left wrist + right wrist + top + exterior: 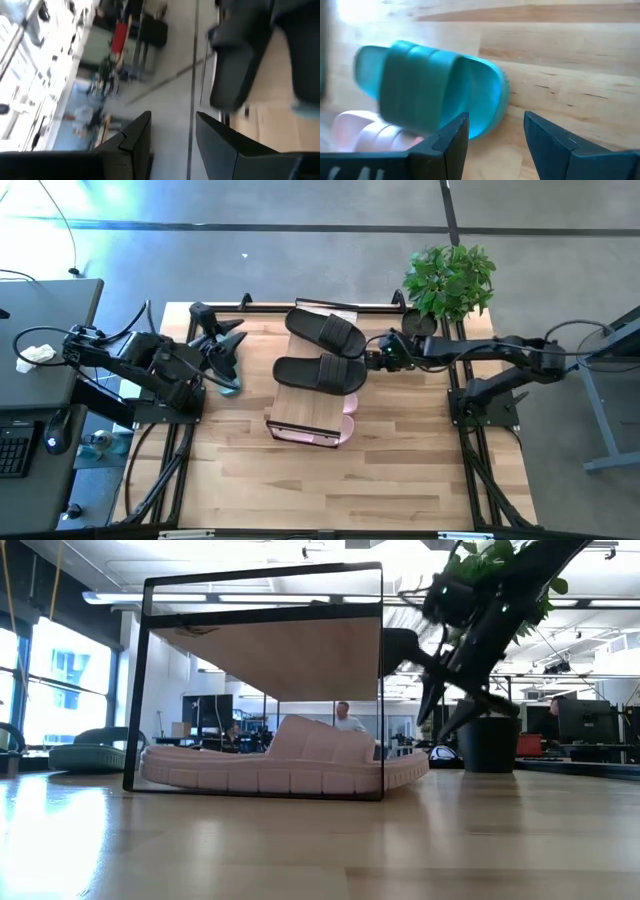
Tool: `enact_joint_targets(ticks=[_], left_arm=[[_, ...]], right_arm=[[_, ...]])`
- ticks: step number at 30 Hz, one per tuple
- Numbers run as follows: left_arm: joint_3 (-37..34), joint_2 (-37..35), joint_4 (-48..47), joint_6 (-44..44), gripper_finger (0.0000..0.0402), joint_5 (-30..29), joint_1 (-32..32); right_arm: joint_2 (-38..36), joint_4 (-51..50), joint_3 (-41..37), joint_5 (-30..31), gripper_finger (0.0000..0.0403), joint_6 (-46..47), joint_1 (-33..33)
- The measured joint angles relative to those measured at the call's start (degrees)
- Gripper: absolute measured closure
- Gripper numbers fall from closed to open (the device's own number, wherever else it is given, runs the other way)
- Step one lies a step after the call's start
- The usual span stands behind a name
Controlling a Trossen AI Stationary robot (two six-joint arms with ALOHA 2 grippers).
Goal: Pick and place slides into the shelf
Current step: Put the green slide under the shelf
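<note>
Shelf (300,408) stands at mid-table (400,470), its plank top carried on a thin black frame. Two black slides lie on the plank: one at the far end (325,330), one nearer the middle (320,372). Pale pink slides sit beneath the plank, one showing at the shelf's right edge (348,408) and one at its near end (312,438). The low view confirms a pink slide (285,765) resting on the table inside the frame.

Right end effector (372,360) is extended from the right, level with the nearer black slide and just beside its right end. In its wrist view the fingers (447,137) stand apart with nothing between them.

Left end effector (225,350) is left of the shelf. A green slide (228,387) lies on the table just beside it. Its fingers (135,135) are spread and grip nothing.

A potted plant (450,278) stands at the table's far right corner.
</note>
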Motion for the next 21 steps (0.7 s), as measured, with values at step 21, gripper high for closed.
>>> enact_joint_targets(ticks=[21], left_arm=[[-1.22, 18.52, -38.6, -44.28, 0.0264, 16.82, 21.78]], right_arm=[[-24.18, -4.45, 0.08, 3.86, 0.0224, -5.48, 9.58]])
